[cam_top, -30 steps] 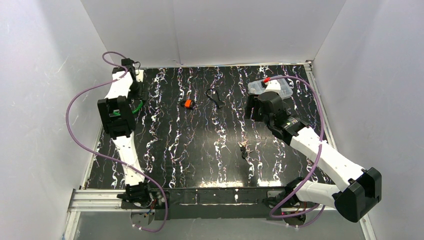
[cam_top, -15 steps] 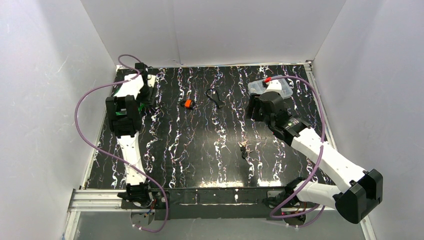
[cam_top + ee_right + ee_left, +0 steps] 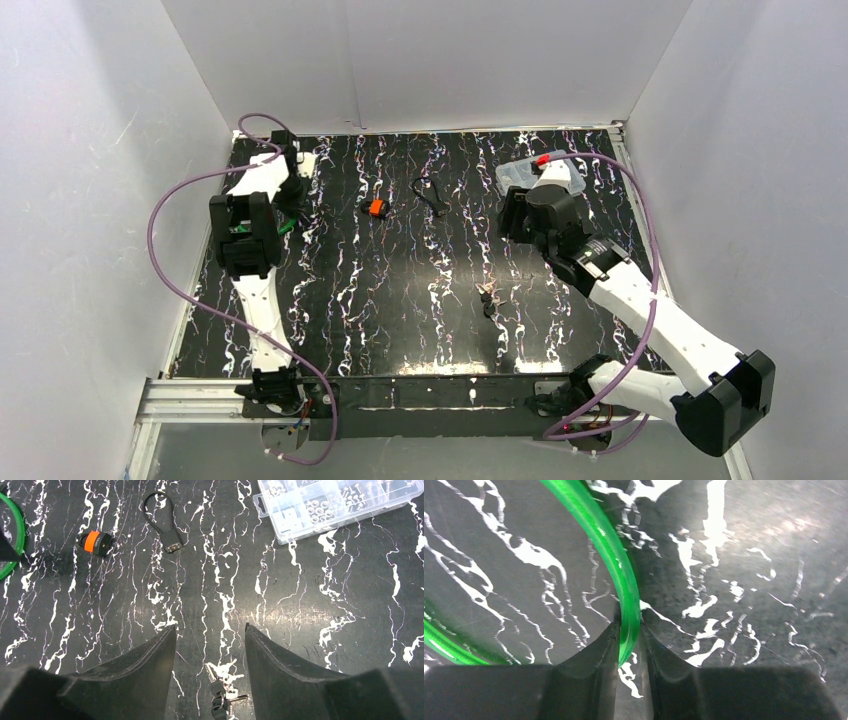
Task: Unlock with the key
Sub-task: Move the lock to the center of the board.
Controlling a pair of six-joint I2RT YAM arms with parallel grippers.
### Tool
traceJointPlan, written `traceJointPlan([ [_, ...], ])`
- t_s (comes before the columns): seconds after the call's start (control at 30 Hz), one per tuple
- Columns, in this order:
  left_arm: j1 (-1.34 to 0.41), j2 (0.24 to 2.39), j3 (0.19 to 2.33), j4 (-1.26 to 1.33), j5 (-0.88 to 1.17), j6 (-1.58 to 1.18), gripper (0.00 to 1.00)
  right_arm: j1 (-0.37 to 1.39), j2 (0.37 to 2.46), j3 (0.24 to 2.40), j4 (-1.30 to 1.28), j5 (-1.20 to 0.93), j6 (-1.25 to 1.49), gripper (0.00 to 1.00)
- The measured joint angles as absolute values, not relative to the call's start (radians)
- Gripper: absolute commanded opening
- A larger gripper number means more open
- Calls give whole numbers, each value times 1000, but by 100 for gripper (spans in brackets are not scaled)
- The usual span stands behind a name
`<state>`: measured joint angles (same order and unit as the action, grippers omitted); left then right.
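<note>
A small padlock with an orange body lies on the black marbled table, far centre-left; it also shows in the right wrist view. A black cable lock lies just to its right, also in the right wrist view. A bunch of keys lies mid-table. My right gripper is open and empty above the table, and the keys lie below and between its fingers. My left gripper is shut on a green cable loop at the far left.
A clear plastic organizer box with small parts stands at the back right, by my right wrist; it shows in the right wrist view. White walls enclose the table on three sides. A metal rail runs along the near edge.
</note>
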<state>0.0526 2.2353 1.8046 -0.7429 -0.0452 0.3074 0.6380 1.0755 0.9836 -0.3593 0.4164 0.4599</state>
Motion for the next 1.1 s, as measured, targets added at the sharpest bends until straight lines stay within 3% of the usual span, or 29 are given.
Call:
traceJointPlan([
  [0.53, -269, 1915, 1320, -699, 73, 339, 20, 638, 994, 964, -420, 419, 468, 58],
  [0.63, -294, 1843, 1222, -734, 115, 305, 31, 640, 982, 958, -421, 420, 468, 58],
  [0.87, -296, 1819, 1296, -868, 165, 267, 86, 642, 968, 952, -425, 420, 468, 60],
  [1.1, -290, 1905, 1763, -1004, 196, 268, 93, 642, 968, 952, -425, 420, 468, 61],
])
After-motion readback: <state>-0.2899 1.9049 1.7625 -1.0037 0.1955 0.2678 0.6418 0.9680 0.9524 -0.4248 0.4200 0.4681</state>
